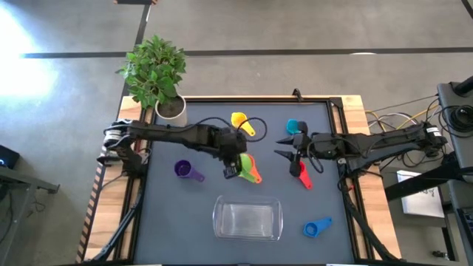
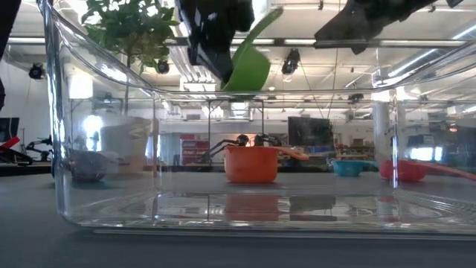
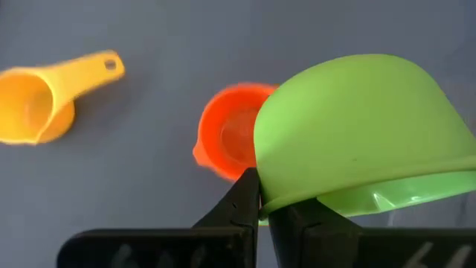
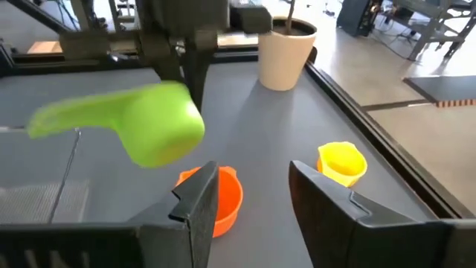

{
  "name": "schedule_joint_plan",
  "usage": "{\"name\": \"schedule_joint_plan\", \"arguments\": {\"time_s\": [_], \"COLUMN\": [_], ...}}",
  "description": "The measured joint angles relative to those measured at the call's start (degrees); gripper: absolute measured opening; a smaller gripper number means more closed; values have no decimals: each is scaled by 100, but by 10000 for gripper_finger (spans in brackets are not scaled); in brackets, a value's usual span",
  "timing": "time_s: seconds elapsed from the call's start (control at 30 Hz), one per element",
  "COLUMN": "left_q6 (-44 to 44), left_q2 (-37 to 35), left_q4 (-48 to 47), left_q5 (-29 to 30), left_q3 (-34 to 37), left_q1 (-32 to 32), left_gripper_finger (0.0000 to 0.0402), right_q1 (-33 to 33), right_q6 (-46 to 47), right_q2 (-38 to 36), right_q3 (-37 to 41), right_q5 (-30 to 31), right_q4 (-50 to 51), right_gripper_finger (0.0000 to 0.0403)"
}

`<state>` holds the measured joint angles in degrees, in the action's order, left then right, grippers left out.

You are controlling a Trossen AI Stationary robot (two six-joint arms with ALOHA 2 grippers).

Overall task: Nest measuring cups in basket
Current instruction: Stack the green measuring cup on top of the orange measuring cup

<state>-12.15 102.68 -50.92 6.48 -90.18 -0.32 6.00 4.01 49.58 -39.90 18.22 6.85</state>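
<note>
Two grippers, left gripper (image 1: 238,164) clamping green cup (image 3: 357,134) aloft, right gripper (image 4: 253,197) open, high view showing cup.

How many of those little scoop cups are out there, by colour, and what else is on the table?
Yellow cup: 1
Teal cup: 1
Orange cup: 1
Red cup: 1
Purple cup: 1
Green cup: 1
Blue cup: 1
Clear basket: 1
Potted plant: 1
Total: 9

Leafy plant (image 1: 154,69) in white pot (image 1: 171,108) at table's (image 1: 192,199) far left corner, cables (image 1: 392,118) beside right edge
</note>
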Motion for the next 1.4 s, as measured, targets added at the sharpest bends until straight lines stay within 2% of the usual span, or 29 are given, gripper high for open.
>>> {"name": "schedule_joint_plan", "arguments": {"time_s": [0.23,0.47,0.77,1.07,1.23,1.4], "left_q6": [612,922,1215,1289,1254,1262], "left_q2": [947,1975,2878,3461,3474,3443], "left_q4": [-642,-1653,-2592,-3114,-3059,-3064], "left_q5": [-425,-245,-98,-88,-38,-40], "left_q3": [-779,-1871,-3315,-3857,-3868,-3868], "left_q1": [273,486,549,647,658,652], "left_gripper_finger": [0,0,0,1,33,96], "right_q1": [13,66,213,418,424,426], "right_q6": [-20,-8,48,-17,-17,-17], "right_q2": [-93,-76,-79,-83,-83,-83], "right_q3": [0,0,73,81,81,83], "right_q5": [-13,-17,-17,-17,-15,-17], "right_q4": [25,270,350,528,652,654], "right_gripper_finger": [145,144,139,139,139,139]}}
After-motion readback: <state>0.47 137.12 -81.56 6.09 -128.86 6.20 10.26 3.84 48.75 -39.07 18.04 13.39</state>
